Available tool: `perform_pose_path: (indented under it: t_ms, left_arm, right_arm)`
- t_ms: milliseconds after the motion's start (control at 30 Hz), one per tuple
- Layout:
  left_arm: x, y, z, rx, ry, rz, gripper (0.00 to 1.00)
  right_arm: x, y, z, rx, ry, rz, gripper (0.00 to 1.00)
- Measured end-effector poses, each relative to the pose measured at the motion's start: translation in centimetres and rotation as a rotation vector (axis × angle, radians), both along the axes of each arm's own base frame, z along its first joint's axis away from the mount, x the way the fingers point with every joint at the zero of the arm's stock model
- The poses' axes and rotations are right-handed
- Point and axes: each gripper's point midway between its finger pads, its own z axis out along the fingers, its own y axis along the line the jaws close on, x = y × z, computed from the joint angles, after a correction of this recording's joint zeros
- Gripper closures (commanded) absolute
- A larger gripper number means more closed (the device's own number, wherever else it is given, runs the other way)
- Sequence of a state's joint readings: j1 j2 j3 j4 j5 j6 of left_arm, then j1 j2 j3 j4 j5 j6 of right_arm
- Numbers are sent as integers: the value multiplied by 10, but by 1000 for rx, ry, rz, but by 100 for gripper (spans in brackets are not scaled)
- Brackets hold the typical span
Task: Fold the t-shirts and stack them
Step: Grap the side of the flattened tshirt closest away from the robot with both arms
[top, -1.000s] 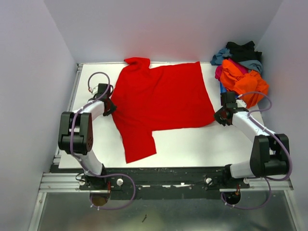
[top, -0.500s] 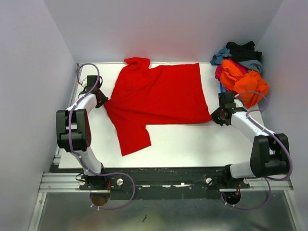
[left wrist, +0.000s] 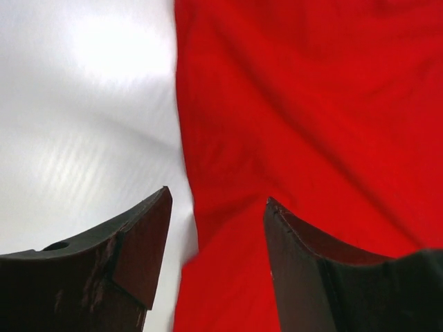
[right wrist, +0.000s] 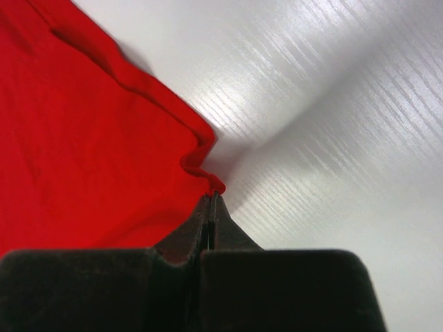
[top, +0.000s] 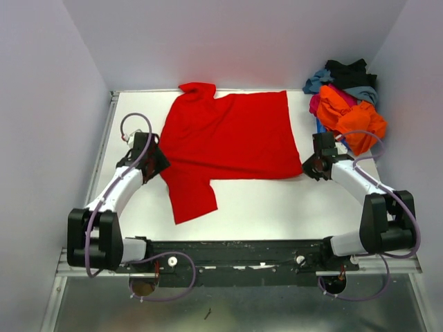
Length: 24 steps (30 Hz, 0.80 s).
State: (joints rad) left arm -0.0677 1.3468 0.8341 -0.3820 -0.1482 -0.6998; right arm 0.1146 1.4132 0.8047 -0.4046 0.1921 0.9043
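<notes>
The bright red t-shirt [top: 228,142] lies spread flat on the white table [top: 277,207], one sleeve pointing to the near left. My left gripper [top: 160,168] is open over the shirt's left edge [left wrist: 208,138], with red cloth between its fingers and nothing gripped. My right gripper [top: 309,166] is shut on the shirt's near right hem corner [right wrist: 211,181], the cloth puckered at its tips [right wrist: 212,197]. A heap of other t-shirts, orange [top: 351,117], magenta, grey-blue and black, sits at the far right.
White walls close in the table on three sides. The heap at the far right [top: 346,90] overhangs the table's right edge beside my right arm. A metal frame rail [top: 228,259] runs along the near edge.
My left gripper has let go of the shirt's left side and swung nearer, now open at the left edge. The shirt was pulled slightly left. My right gripper barely moved.
</notes>
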Motion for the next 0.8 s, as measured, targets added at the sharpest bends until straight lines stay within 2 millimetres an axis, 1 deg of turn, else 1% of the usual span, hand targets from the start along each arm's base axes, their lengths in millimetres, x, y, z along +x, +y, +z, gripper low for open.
perform_pose_path:
  t_ms: [67, 167, 200, 400, 433, 467, 500, 567, 667, 800]
  left_arm:
    - [-22, -16, -2, -11, 20, -43, 33]
    - [-49, -39, -8, -29, 65, -103, 34]
    - [-57, -43, -10, -32, 85, -115, 34]
    - [-95, -56, -23, -48, 155, -137, 43]
    - [-101, -56, -26, -48, 165, -137, 43]
    - [-110, -58, -30, -48, 188, -138, 43]
    - [-114, -59, -32, -46, 199, -139, 43]
    - [-131, -69, -37, -40, 230, -169, 43]
    - [-146, -79, -43, -46, 257, -195, 44]
    - [-166, -77, -59, -30, 320, -184, 44]
  right_arm:
    - [0, 2, 0, -1, 0, 6, 99]
    - [1, 4, 0, 0, -6, 11, 99]
    - [2, 4, 1, 0, -9, 11, 99]
    - [3, 6, 2, 2, -18, 17, 99]
    - [4, 6, 2, 2, -18, 17, 99]
    - [4, 6, 2, 2, -19, 17, 99]
    - [4, 6, 2, 2, -20, 17, 99]
    - [4, 6, 2, 2, -20, 17, 99]
    - [4, 6, 2, 1, -21, 18, 99]
    - [4, 6, 2, 0, -21, 20, 99]
